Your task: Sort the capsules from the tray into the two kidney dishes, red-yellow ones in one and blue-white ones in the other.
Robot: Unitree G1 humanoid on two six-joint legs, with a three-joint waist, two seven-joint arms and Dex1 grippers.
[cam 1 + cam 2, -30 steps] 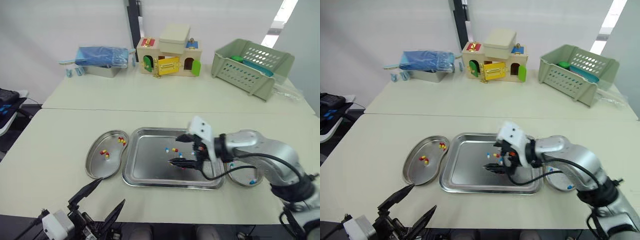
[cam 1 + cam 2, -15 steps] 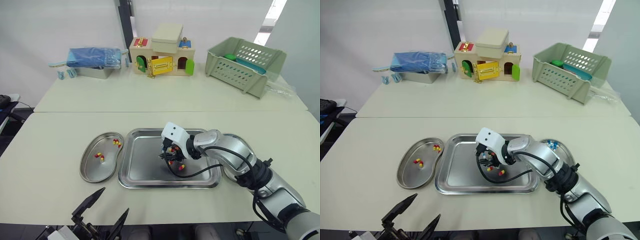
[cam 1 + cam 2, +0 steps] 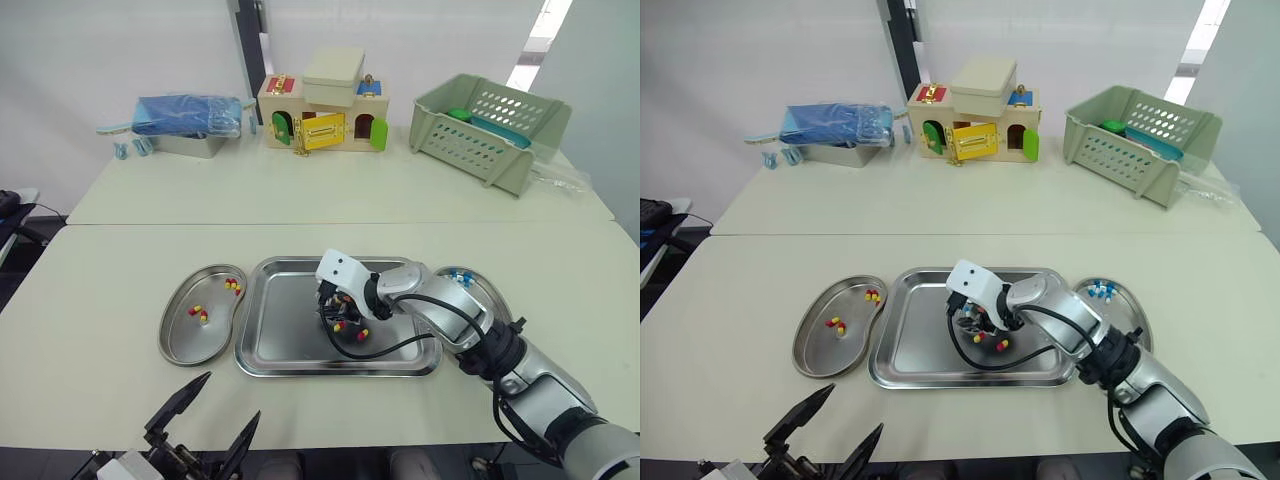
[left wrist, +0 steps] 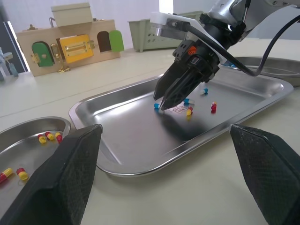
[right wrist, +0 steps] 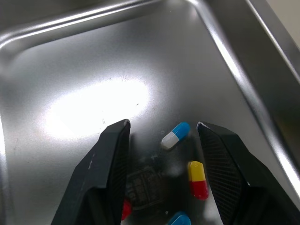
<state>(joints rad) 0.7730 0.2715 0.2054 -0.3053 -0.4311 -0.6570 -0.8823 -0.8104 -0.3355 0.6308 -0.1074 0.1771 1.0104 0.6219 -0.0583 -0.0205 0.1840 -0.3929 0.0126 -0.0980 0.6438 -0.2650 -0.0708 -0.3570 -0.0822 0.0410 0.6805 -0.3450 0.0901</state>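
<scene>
**Right gripper** [image 5: 162, 124], tips lowered to the floor of the tray [image 3: 280, 330]. The fingers are spread and grip nothing. They straddle a blue-white capsule [image 5: 176, 135], which lies loose between them, touching neither. This placement appears to bracket one capsule before the fingers close. The arm reaches across the tray from the robot's right, so the gripper comes down on the small cluster near the tray's middle.

**Capsule attitude.** The blue-white capsule lies flat, its long axis oblique to the line joining the two fingers. Its blue half points away from the wrist and its white half points toward it. A red-yellow capsule [image 5: 198, 179] lies just beside one finger, with its axis roughly along the fingers and its yellow end farther out. Closing now may catch or nudge this neighbour.

**Surroundings.** The left dish [image 3: 180, 335] holds red-yellow capsules and the right dish [image 3: 1130, 310] holds blue-white ones, so the bracketed capsule probably belongs in the right dish. The left gripper [image 3: 232, 396] hangs spread and empty at the near table edge, well apart from the tray.
</scene>
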